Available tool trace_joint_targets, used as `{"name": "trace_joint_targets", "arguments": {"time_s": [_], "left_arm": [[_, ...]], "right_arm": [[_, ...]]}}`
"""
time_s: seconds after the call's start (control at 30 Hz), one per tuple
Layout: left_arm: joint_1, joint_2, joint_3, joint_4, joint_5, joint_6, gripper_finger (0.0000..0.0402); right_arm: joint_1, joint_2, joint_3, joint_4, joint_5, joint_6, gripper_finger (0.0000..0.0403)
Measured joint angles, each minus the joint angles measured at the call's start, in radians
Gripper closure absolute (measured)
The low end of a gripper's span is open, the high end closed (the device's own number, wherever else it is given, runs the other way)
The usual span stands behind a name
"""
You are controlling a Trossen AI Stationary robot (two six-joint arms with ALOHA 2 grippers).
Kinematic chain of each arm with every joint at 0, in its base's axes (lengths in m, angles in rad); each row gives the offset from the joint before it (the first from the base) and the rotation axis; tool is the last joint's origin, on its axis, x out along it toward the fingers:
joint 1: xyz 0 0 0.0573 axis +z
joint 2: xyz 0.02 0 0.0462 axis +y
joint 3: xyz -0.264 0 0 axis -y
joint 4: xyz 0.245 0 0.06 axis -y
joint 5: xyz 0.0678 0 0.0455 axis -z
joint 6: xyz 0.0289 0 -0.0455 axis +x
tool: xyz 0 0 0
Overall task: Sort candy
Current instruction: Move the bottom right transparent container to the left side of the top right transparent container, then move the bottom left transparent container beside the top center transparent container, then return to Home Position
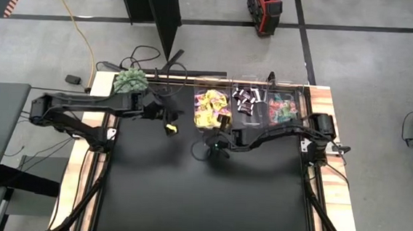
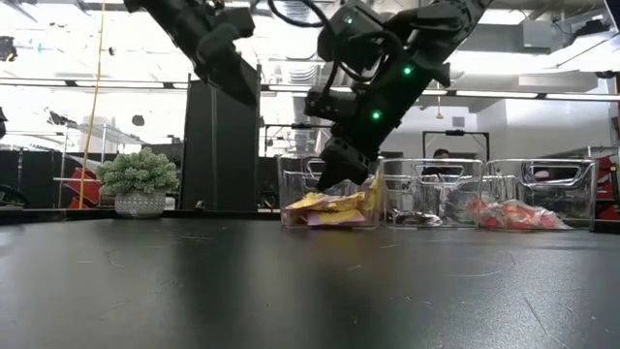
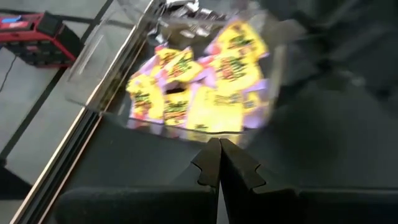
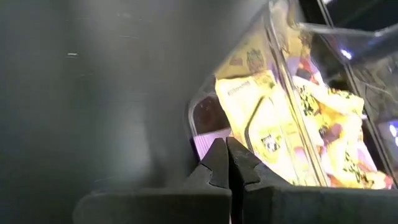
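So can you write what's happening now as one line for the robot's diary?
left gripper: shut, empty, beside yellow-candy bin | right gripper: shut, empty, at same bin's front wall | candy: sorted in three bins

Grey concrete floor [image 1: 384,77] is surrounding the black worktop [image 1: 200,202]. A yellow cable [image 1: 81,34] is trailing across the floor; a red case [image 1: 266,9] is sitting behind. Ceiling lights [image 2: 291,39] are glaring overhead.

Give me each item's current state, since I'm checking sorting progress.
Left gripper: shut, empty.
Right gripper: shut, empty, beside yellow bin.
Clear plastic bin of yellow packets: heaped.
Bin of dark mini bars: partly filled.
Bin of teal-and-pink wrappers: partly filled.
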Motion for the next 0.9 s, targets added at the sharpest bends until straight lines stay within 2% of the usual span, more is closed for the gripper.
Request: {"name": "trace_joint_targets", "arguments": {"time_s": [0.2, 0.57, 0.9], "left_arm": [[-0.040, -0.044, 0.000, -0.021, 0.000, -0.014, 0.0400], [-0.086, -0.045, 0.000, -0.061, 0.000, -0.022, 0.0400], [-0.128, -0.064, -0.001, -0.067, 0.000, -0.030, 0.0400]], "right_arm": [[-0.036, 0.000, 0.000, 0.000, 0.000, 0.029, 0.0402], [-0.056, 0.000, 0.000, 0.009, 0.025, 0.030, 0.0401], [0.083, -0.033, 0.000, -0.077, 0.028, 0.029, 0.0385]]}}
